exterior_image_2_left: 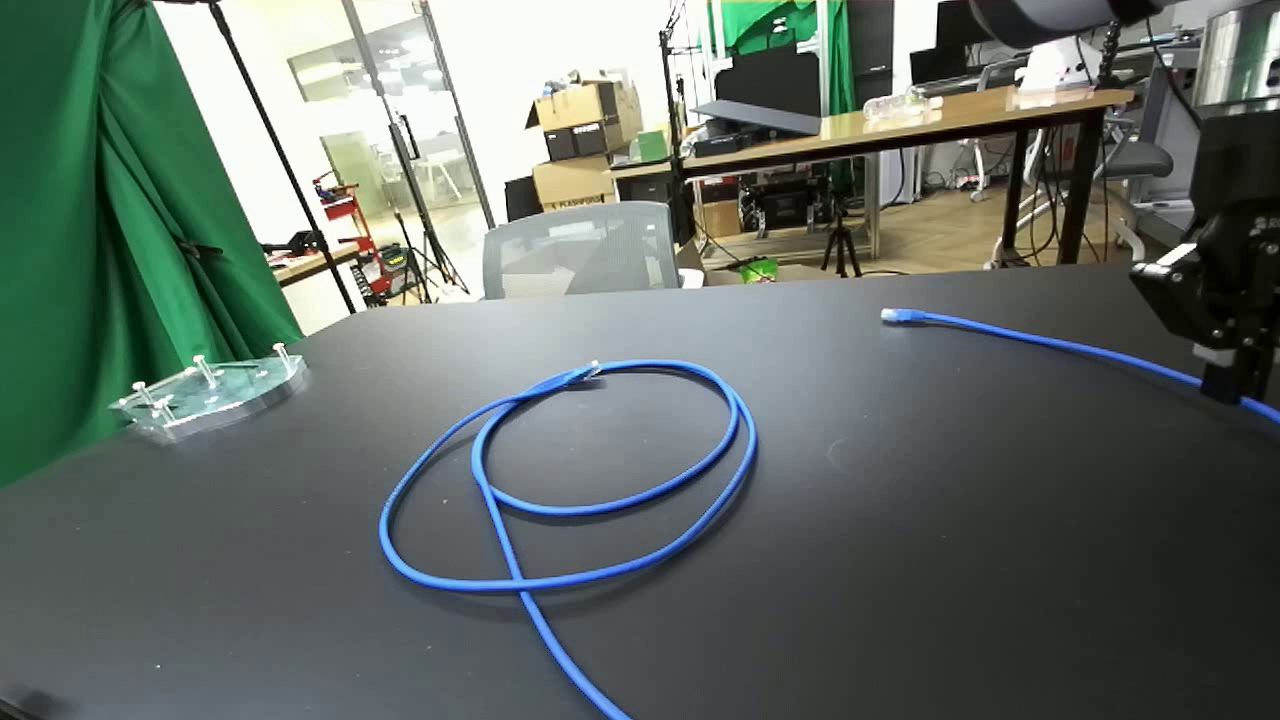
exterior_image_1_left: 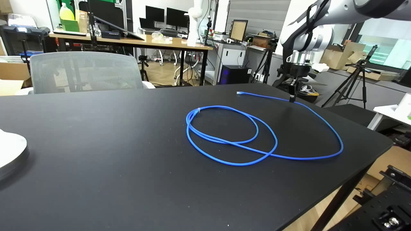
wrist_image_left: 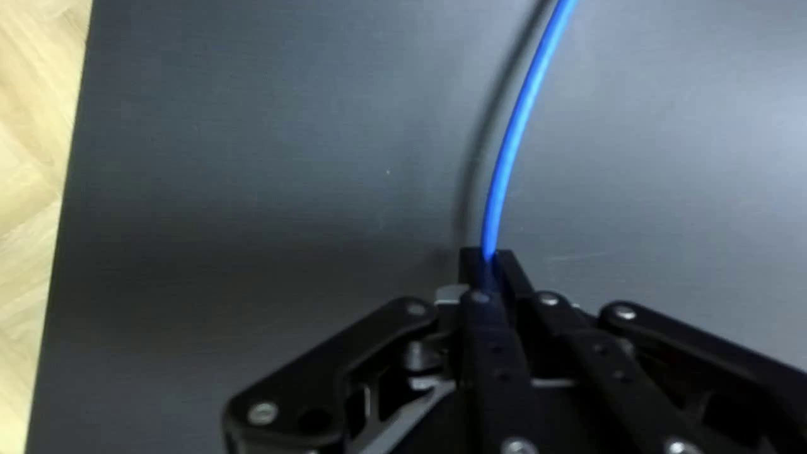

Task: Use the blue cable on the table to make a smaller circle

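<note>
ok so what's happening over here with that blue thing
A robot arm has its claw shut on the blue cable, partway along, with one plug end free beyond it. On the claw's other side, the cable sweeps out in a wide curve and runs into overlapping loops on the black table. The aim is a smaller circle; that outer stretch isn't gathered in with the loops yet.
</note>
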